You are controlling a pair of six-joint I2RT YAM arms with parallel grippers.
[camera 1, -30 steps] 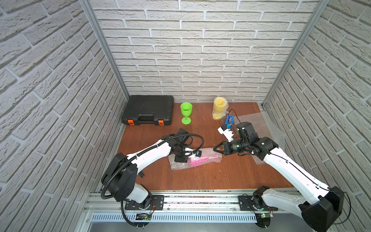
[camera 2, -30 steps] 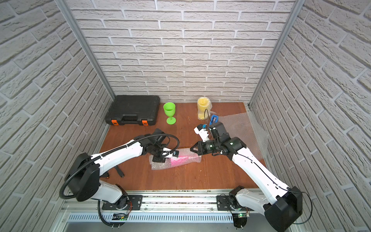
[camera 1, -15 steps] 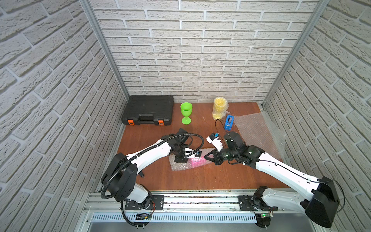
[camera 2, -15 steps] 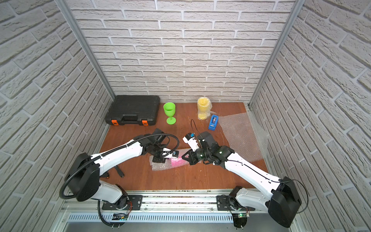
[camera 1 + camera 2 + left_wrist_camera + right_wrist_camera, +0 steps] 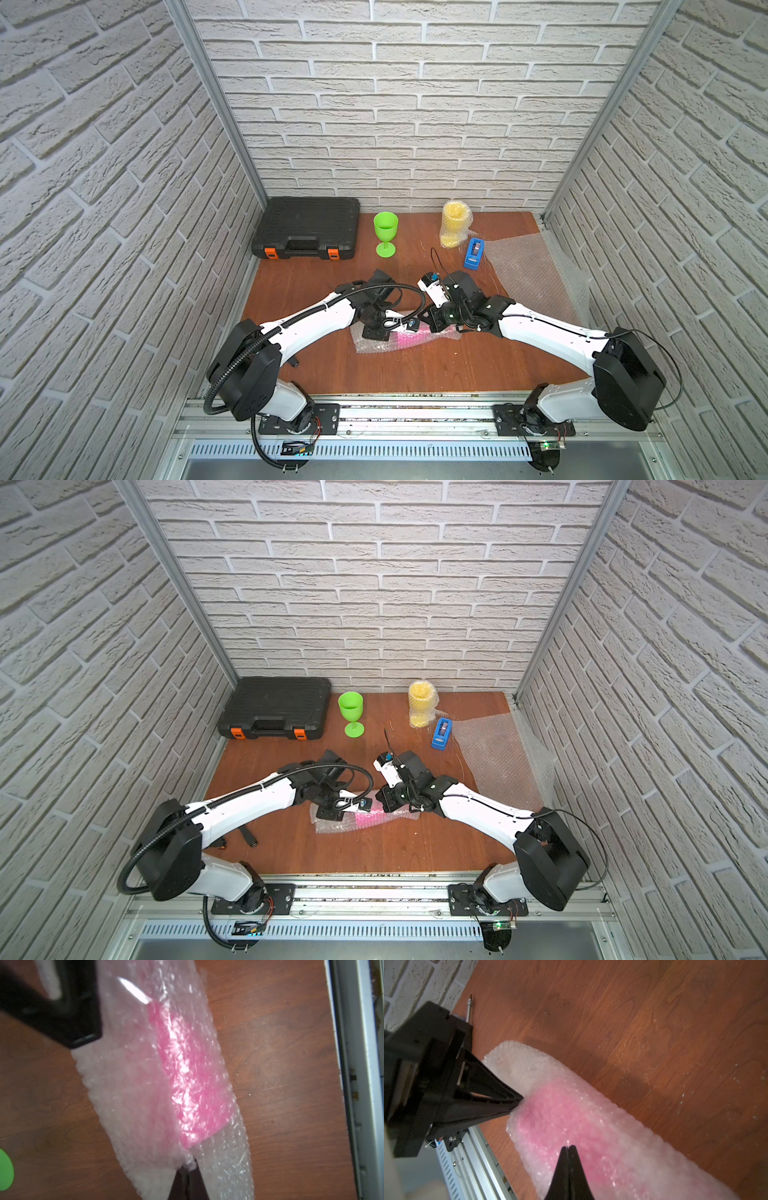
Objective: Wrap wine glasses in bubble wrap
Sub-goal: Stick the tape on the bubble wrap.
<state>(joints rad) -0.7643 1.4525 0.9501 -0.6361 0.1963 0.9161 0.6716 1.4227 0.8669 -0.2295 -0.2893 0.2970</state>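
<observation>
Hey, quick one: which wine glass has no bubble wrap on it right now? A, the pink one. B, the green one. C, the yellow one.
B: the green glass stands bare beside the black case, while the yellow glass and the pink glass are each inside bubble wrap.
</observation>
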